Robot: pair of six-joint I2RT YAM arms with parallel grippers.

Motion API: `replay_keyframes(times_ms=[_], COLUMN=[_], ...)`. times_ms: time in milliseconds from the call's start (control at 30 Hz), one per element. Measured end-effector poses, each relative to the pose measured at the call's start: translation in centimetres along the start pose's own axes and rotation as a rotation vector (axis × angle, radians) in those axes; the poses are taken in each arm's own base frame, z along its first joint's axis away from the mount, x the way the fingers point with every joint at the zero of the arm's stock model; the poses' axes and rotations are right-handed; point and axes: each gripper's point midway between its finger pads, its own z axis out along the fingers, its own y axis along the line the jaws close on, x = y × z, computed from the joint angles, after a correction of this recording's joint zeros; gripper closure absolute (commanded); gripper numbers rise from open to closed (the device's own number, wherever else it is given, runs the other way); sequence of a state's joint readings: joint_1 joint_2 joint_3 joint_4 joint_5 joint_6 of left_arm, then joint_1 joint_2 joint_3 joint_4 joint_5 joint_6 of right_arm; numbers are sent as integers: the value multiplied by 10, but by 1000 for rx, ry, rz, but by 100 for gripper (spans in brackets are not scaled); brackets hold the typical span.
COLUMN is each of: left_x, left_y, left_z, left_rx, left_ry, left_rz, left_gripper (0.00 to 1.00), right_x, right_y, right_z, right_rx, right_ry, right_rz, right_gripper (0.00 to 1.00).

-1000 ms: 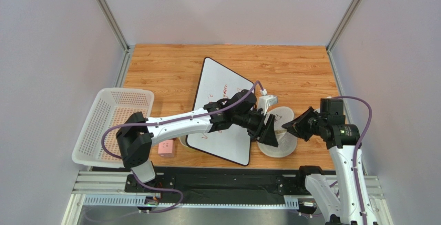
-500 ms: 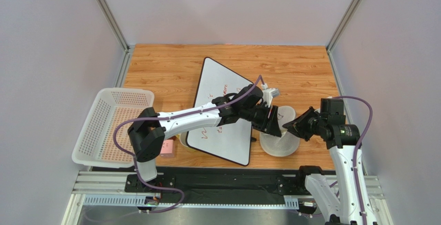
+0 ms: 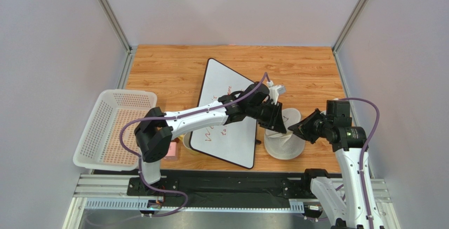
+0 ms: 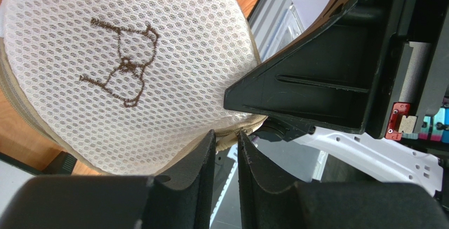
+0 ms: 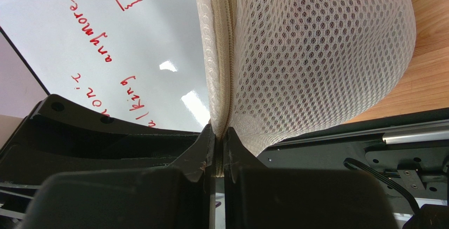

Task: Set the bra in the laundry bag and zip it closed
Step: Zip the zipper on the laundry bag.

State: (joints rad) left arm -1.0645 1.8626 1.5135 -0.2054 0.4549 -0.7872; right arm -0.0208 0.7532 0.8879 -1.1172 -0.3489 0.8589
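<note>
The laundry bag (image 3: pixel 285 144), a round white mesh cylinder, stands near the table's front right. Its disc lid with the dark bra icon (image 4: pixel 122 60) fills the left wrist view. My left gripper (image 4: pixel 226 137) is at the lid's edge, its jaws narrowed onto the beige zipper pull (image 4: pixel 225 140). From above, that left gripper (image 3: pixel 278 125) reaches over the bag's left rim. Opposite it, my right gripper (image 5: pixel 220 134) is shut on the bag's zipper seam (image 5: pixel 227 55), at the bag's right side (image 3: pixel 296 131). The bra is hidden.
A whiteboard (image 3: pixel 226 113) with red writing lies left of the bag, under my left arm. A white perforated basket (image 3: pixel 113 126) stands at the left edge, and a small pink box (image 3: pixel 170 150) lies beside it. The metal rail (image 3: pixel 221 187) runs along the front.
My left gripper has moved right and farther back onto the bag's rim, and its jaws have narrowed around the zipper pull. The right arm has stayed put, still pinching the seam.
</note>
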Motion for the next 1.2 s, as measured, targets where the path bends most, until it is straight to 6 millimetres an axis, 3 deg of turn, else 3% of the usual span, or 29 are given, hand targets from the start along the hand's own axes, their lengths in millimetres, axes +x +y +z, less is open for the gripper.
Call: replay_keyframes(times_ms=[233, 500, 733, 967, 1200], left_x=[2, 16, 24, 24, 30], left_y=[-5, 2, -6, -17, -3], left_z=[0, -13, -27, -23, -9], left_rx=[35, 7, -6, 40, 13], left_ry=[10, 20, 5, 6, 31], left_rz=[12, 20, 40, 9, -32], left_gripper=[52, 56, 45, 40, 42], right_x=[0, 0, 0, 0, 0], right_y=[0, 0, 0, 0, 0], right_z=[0, 0, 0, 1, 1], right_rx=[0, -1, 0, 3, 3], right_ry=[1, 2, 2, 5, 4], right_rz=[0, 0, 0, 1, 1], right_gripper=[100, 100, 100, 100, 100])
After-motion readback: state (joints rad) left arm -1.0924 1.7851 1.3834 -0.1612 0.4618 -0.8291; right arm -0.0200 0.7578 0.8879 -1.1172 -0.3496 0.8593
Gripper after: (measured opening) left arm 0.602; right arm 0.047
